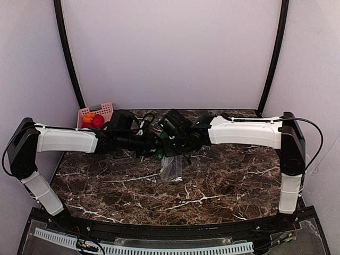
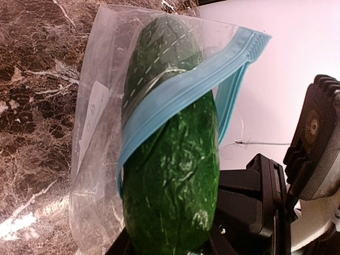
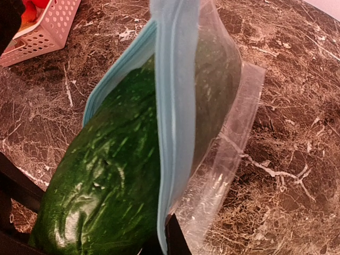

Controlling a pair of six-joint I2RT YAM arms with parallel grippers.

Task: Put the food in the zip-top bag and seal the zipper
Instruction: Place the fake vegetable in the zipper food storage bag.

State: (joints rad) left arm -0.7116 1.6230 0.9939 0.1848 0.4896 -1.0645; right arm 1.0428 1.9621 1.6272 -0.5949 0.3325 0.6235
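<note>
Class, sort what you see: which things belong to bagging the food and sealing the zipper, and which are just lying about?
In the job: green cucumber, partly inside; zip-top bag; its blue zipper, open.
Lying about: red piece and orange piece; pink basket, only holding those pieces.

The left arm [image 1: 66,139] and the right arm [image 1: 244,131] wear smooth white shells over their long links; their elbow joints [image 1: 21,151] are chunky black blocks; a thin black cable [image 1: 317,139] arcs beside the right elbow; the right gripper [image 1: 166,149] carries a black ribbed casing [image 2: 319,127].
</note>
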